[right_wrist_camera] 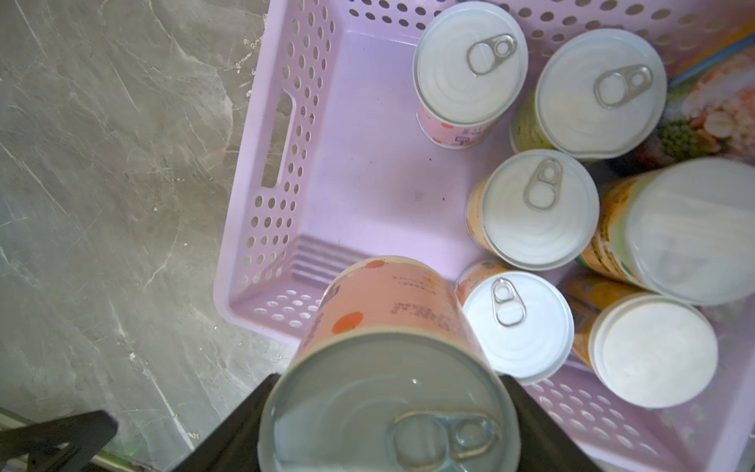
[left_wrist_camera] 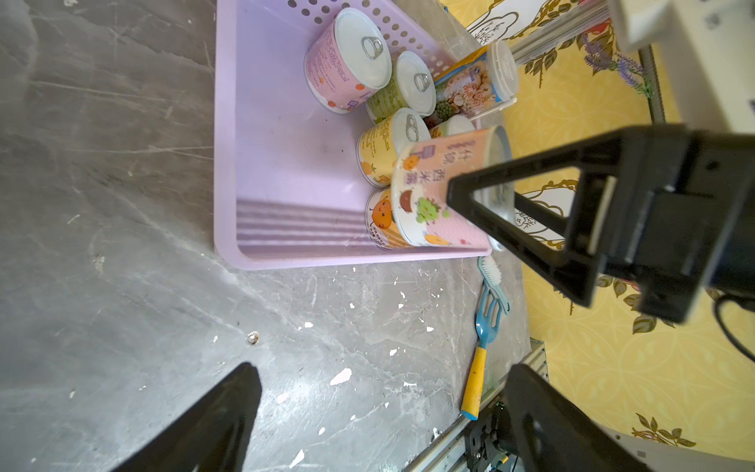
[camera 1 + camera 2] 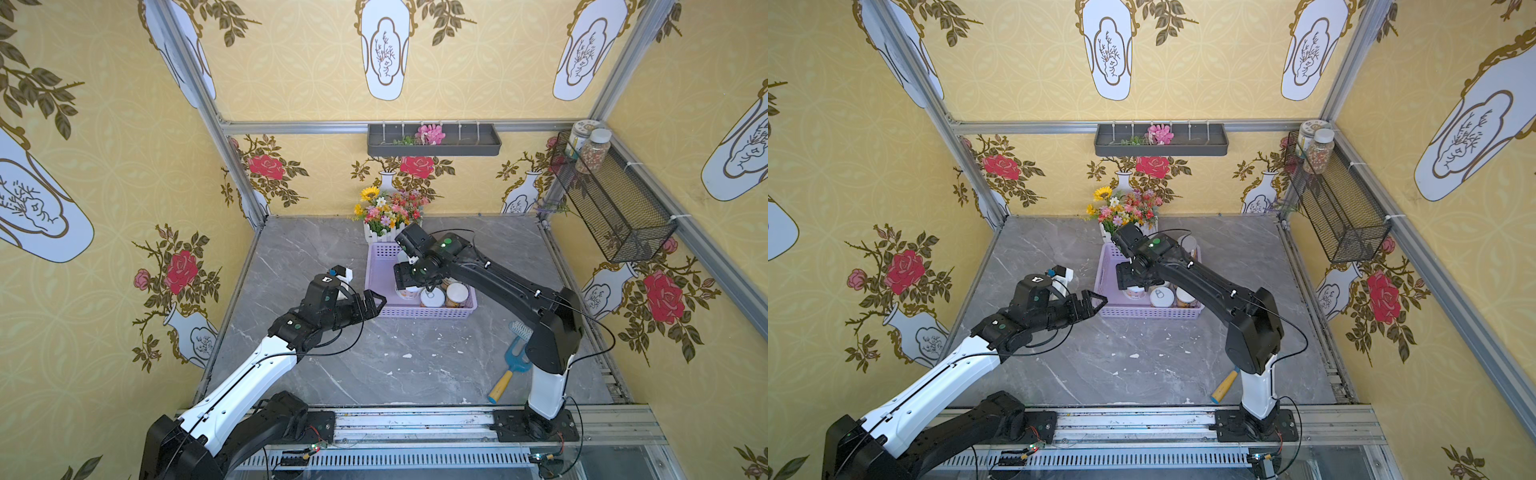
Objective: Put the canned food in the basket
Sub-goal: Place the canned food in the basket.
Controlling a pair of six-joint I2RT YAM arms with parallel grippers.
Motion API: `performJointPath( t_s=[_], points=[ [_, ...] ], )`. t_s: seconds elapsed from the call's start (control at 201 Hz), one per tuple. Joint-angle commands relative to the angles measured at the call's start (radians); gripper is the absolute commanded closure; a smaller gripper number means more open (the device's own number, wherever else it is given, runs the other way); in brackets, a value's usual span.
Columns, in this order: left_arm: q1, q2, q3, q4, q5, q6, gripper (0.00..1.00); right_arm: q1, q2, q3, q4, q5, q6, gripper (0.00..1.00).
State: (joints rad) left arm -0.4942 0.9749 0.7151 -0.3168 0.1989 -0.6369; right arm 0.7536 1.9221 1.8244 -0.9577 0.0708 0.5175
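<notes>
Right fingers [image 1: 543,433] pinch the pink can [image 1: 388,302] by its sides, with the pull-tab end toward the wrist. Lavender basket [image 1: 367,175] lies directly beneath, and the can hangs tilted over its corner. Other cans [image 1: 539,208] are grouped in the basket just beyond the fingertips. Left fingers [image 2: 220,417] are spread wide with nothing between them, just outside the basket wall.

I work in a lab test cell dressed up as a home: yellow rose-and-vase wallpaper panels [image 3: 316,75] set in bare aluminium framing [image 3: 291,126], a grey marble-look table [image 3: 374,365], fake flowers [image 3: 388,212], and an exposed metal rail [image 3: 415,426] carrying my bases.
</notes>
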Motion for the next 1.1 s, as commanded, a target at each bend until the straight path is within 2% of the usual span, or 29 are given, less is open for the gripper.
performJointPath(
  t_s=[0.0, 0.129, 0.274, 0.792, 1.09],
  points=[
    [0.028, -0.02, -0.01, -0.003, 0.037, 0.022, 0.01, -0.004, 0.059, 0.065, -0.005, -0.003, -0.039, 0.43],
    [0.086, -0.042, -0.018, -0.025, 0.04, 0.024, 0.01, -0.011, 0.136, 0.144, -0.017, 0.005, -0.053, 0.44],
    [0.109, -0.056, -0.008, -0.057, 0.03, 0.041, 0.01, -0.021, 0.199, 0.202, -0.027, 0.005, -0.065, 0.45],
    [0.114, -0.043, -0.007, -0.088, 0.017, 0.064, 0.01, -0.043, 0.383, 0.387, -0.062, 0.048, -0.073, 0.46],
    [0.114, -0.054, -0.011, -0.109, 0.005, 0.072, 0.0, -0.044, 0.424, 0.412, -0.079, 0.088, -0.052, 0.48]
  ],
)
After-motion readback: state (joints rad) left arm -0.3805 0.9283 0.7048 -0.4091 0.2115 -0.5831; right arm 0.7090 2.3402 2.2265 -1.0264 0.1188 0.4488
